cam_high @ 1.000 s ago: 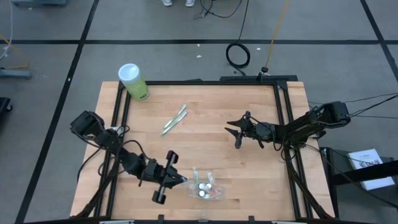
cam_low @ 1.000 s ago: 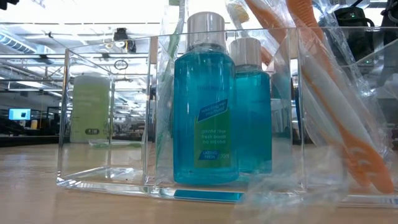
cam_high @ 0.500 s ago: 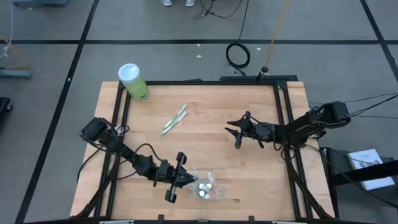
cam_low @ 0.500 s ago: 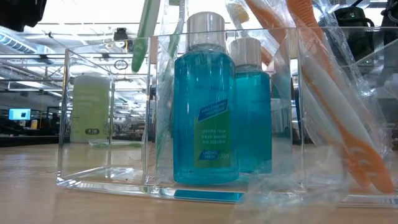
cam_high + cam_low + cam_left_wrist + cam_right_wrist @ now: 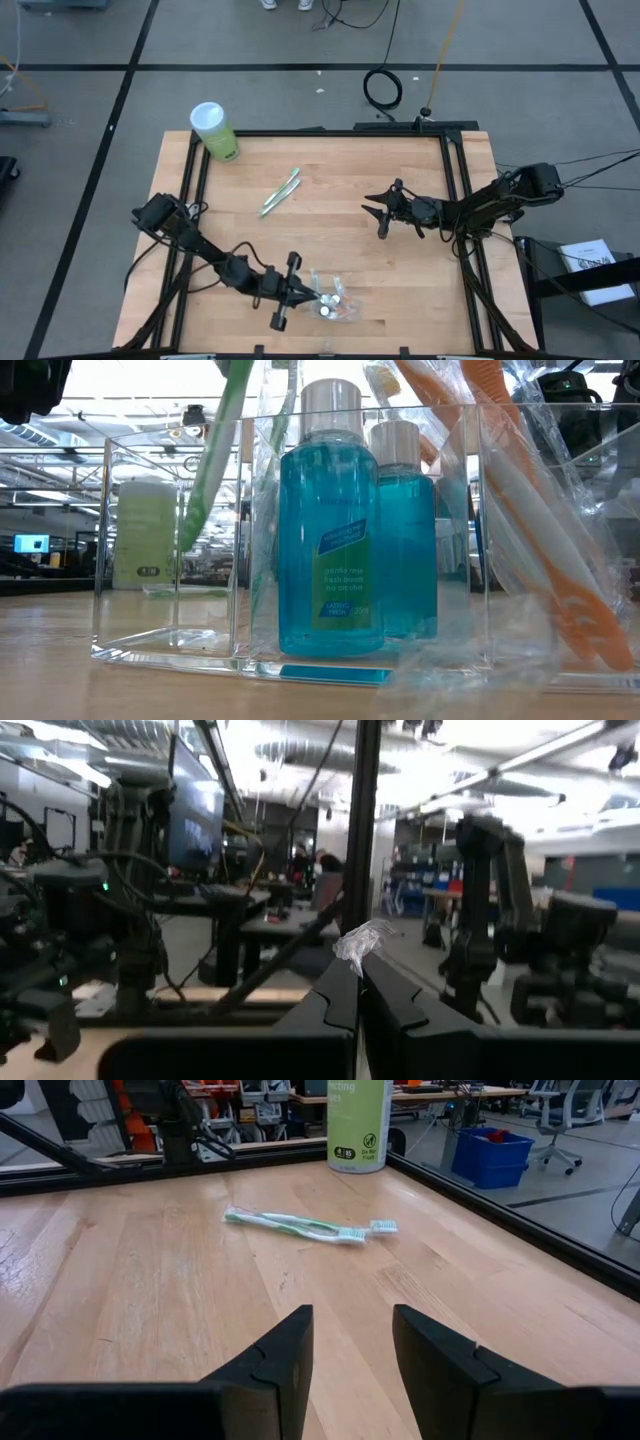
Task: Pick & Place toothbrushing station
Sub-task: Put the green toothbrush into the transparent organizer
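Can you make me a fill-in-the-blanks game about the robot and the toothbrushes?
1. The left gripper lowers a ____ toothbrush into the clear organizer.
2. ____ toothbrushes lie on the table.
3. The right gripper's jaws are ____.
4. The bottles hold ____ liquid.

Missing words: green; two; open; blue

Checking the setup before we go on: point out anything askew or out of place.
Two toothbrushes lie loose and crossed mid-table, away from the clear organizer. Left gripper tilts a green toothbrush into it. Right gripper waits open.
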